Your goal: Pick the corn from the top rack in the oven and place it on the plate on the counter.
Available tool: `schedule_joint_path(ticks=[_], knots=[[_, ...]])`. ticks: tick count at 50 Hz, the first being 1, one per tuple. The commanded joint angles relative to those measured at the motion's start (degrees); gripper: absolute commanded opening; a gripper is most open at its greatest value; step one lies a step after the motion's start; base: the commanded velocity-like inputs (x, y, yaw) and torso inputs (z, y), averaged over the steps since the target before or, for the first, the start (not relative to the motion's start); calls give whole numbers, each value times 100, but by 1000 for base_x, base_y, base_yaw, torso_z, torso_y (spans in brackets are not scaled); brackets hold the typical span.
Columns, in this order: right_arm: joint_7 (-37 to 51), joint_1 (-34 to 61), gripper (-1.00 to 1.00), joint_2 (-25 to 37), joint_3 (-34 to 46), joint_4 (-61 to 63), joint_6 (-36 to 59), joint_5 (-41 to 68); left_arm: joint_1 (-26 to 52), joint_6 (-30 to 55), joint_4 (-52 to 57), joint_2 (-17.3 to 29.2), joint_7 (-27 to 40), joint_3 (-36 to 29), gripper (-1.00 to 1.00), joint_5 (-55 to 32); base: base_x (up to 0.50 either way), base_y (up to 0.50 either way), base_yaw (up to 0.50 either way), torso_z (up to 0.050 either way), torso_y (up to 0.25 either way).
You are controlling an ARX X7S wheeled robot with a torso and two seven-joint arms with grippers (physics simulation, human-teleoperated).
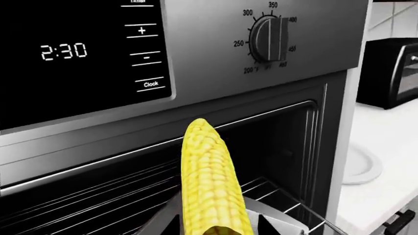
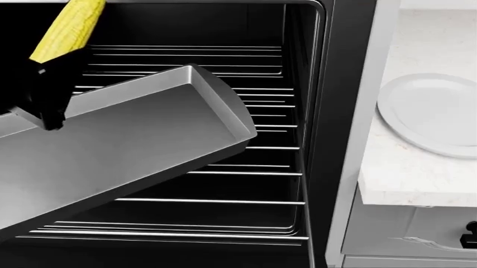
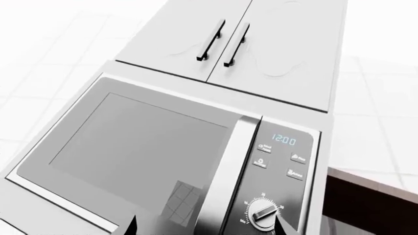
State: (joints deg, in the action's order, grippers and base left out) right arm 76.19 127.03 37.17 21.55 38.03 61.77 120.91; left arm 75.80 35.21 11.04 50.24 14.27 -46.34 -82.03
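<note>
The yellow corn [image 1: 210, 181] is clamped between the jaws of my left gripper [image 1: 219, 226], tapered end pointing away, in front of the oven [image 1: 196, 98] just below its control panel. In the head view the corn [image 2: 71, 28] sticks up at the top left above the black left gripper [image 2: 46, 92], over the open oven cavity [image 2: 343, 111]. The white plate [image 2: 436, 111] lies empty on the counter [image 2: 402, 178] to the right of the oven; the plate [image 1: 358, 164] also shows in the left wrist view. My right gripper [image 3: 207, 227] is open, nothing between its fingertips, facing a microwave.
A grey baking tray [image 2: 149, 139] lies tilted across the oven's wire racks [image 2: 268, 120], right under the left gripper. A small black countertop appliance [image 1: 392, 73] stands at the back of the counter. A microwave [image 3: 163, 156] and wall cabinets [image 3: 228, 44] fill the right wrist view.
</note>
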Motion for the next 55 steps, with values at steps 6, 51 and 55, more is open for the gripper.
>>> schedule_joint_path(ticks=[6, 51, 55], knots=[[-89, -108, 100, -38, -4, 16, -31, -122, 17, -238, 746, 73, 376, 347, -100, -489, 0, 0, 0, 0, 2], [-161, -553, 100, 148, -118, 244, -236, -242, -154, -774, 2762, 548, 1564, 965, -100, -1359, 0, 0, 0, 0, 0], [-155, -533, 100, 180, -120, 245, -251, -206, -221, -899, 2978, 679, 1723, 1071, -100, -1483, 0, 0, 0, 0, 3]])
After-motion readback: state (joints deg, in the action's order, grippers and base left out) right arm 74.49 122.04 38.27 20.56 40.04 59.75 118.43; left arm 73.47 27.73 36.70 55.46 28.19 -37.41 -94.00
